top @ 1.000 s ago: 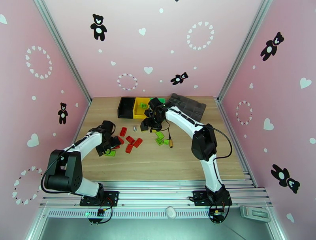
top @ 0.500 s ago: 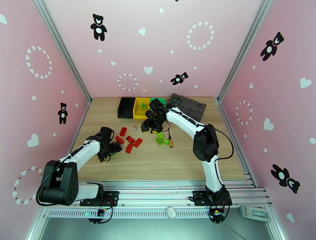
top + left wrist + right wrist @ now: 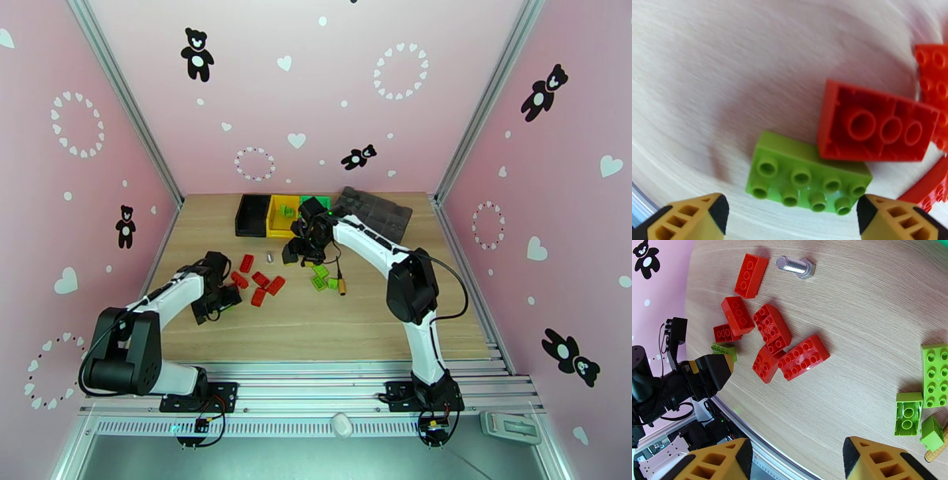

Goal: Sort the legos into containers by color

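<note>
My left gripper [image 3: 220,299] stands open low over the table's left side. In the left wrist view a green lego [image 3: 807,179] lies studs up just ahead of that gripper [image 3: 792,208], with an upturned red lego [image 3: 876,123] touching its far side. More red legos [image 3: 261,283] are scattered at the middle. My right gripper [image 3: 304,246] hovers open near the containers, nothing between its fingers [image 3: 796,451]. Green legos [image 3: 320,278] lie below it. The black bin [image 3: 253,215] and yellow bin [image 3: 282,219] stand side by side at the back. The green bin [image 3: 310,199] is mostly hidden by the right arm.
A dark grey compartmented tray [image 3: 381,211] sits at the back right. A metal bolt [image 3: 269,256] lies near the red legos, and an orange-handled screwdriver [image 3: 341,286] lies beside the green ones. Something green lies in the yellow bin.
My left gripper has shifted a little over the green lego on the left, which it now covers from above. The right arm has barely moved.
</note>
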Controlling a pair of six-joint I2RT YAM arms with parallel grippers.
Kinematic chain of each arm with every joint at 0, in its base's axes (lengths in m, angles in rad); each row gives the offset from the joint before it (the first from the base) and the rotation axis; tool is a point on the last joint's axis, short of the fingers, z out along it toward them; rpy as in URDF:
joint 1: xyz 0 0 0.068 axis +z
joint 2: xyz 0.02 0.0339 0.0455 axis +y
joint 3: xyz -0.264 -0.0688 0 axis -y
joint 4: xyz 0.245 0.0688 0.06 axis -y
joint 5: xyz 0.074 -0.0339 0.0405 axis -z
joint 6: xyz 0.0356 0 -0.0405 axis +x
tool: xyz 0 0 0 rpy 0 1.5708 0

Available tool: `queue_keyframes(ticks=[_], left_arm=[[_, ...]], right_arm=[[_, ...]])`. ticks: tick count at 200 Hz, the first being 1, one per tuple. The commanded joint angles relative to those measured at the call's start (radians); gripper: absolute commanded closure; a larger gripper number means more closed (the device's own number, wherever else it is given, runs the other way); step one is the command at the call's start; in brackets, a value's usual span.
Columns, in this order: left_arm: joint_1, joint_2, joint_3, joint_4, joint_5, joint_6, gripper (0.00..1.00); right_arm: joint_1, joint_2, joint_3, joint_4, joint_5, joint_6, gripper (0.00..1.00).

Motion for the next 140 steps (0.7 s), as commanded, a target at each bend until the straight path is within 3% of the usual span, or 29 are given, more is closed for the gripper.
queue_keyframes(ticks=[1,50,98,140], left_arm=[[-0.004,0.036,0.046,-0.019,-0.023,0.016,0.09],[-0.005,0.089,0.075,0.010,0.005,0.049,0.17],[-0.006,0.083,0.111,-0.002,0.054,0.066,0.44],[-0.054,-0.011,0.125,-0.041,0.137,0.043,0.50]], right_arm=[[0.005,-0.056,-0.013,0.004,0.008,0.010,0.35],[0.005,-0.056,-0.014,0.002,0.011,0.009,0.35],[-0.001,-0.049,-0.016,-0.003,0.035,0.015,0.36],[-0.025,-0.016,0.002,0.016,0.052,0.052,0.35]])
